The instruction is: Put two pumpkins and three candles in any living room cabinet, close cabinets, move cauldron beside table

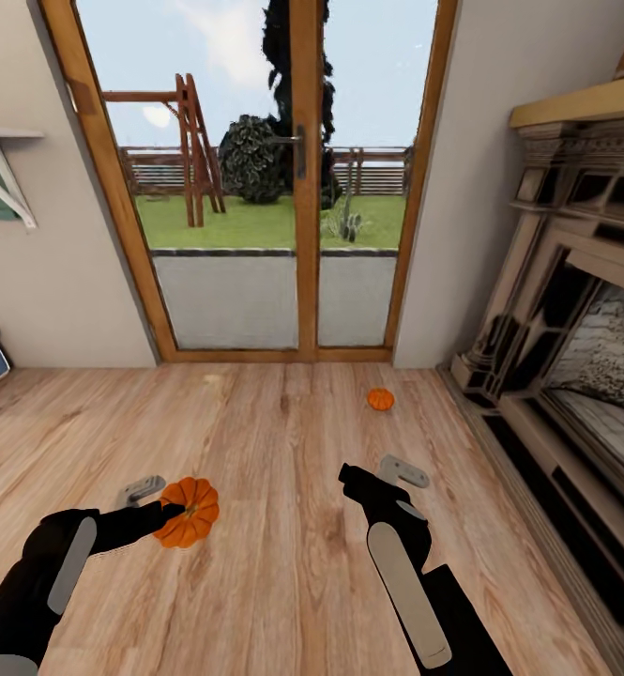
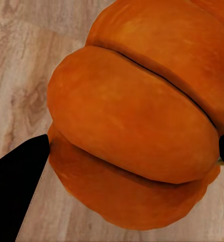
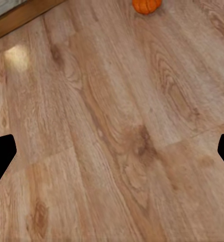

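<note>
Room: wood plank floor (image 1: 283, 563); glass double door (image 1: 274, 178) straight ahead with a lawn and wooden play frame outside; fireplace (image 1: 574, 376) along the right wall; a blue cushion edge at far left.
Pumpkins, count: 2, both orange and ribbed.
Pumpkin 1 (image 1: 188, 512): held between the fingers of the left gripper (image 1: 161, 502) above the floor, at lower left of the head view. In the left wrist view this pumpkin (image 2: 137, 126) takes up most of the frame, with a dark fingertip at each side edge.
Pumpkin 2 (image 1: 380, 399): on the floor, well apart from the first, nearer the door and the fireplace base. The right wrist view shows it (image 3: 146, 5) at the frame edge, beyond bare planks.
Left gripper state: closed around pumpkin 1, one finger on either flank.
Right gripper (image 1: 377, 474): fingers spread wide, nothing between them; it hangs over bare floor, short of pumpkin 2. In the right wrist view the two fingertips (image 3: 2, 156) sit at opposite edges of the frame, only planks between.
Arms, count: 2, both black with grey panels.
</note>
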Motion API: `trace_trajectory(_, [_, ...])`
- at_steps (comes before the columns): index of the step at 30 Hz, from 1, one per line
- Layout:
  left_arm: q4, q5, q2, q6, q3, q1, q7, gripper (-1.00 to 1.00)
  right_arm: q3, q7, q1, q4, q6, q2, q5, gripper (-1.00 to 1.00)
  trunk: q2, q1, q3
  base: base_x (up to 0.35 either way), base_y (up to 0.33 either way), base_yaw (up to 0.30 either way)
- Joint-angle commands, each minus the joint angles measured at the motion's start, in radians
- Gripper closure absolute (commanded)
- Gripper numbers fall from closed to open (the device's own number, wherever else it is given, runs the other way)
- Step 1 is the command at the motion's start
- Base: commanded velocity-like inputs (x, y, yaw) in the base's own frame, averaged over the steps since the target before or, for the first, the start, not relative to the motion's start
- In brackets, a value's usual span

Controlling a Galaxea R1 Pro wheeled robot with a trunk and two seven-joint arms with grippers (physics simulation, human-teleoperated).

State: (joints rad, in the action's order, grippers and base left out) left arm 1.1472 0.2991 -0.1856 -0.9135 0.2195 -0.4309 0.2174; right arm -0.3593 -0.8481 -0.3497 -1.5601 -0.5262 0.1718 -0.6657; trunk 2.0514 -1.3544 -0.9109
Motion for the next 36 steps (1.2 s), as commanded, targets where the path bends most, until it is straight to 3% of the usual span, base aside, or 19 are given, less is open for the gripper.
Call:
trace_trajectory(1, [0.000,0.008,0.000,-0.001,0.000,0.000,0.000,1.00,0.000,0.000,0.000,0.000,0.000,0.000,0.000,-1.00,0.000,0.000,0.000,0.317,0.098,0.000])
trace_trajectory(22, [0.000,0.008,0.000,-0.001,0.000,0.000,0.001,1.00,-0.001,0.001,0.000,0.000,0.004,0.000,0.000,-1.00,0.000,0.000,0.000,0.317,0.097,0.000])
trace_trajectory(36, [0.000,0.009,-0.001,-0.001,0.000,0.000,0.002,1.00,0.000,0.001,0.000,0.009,0.012,0.000,0.000,-1.00,0.000,0.000,0.000,0.321,0.008,0.000])
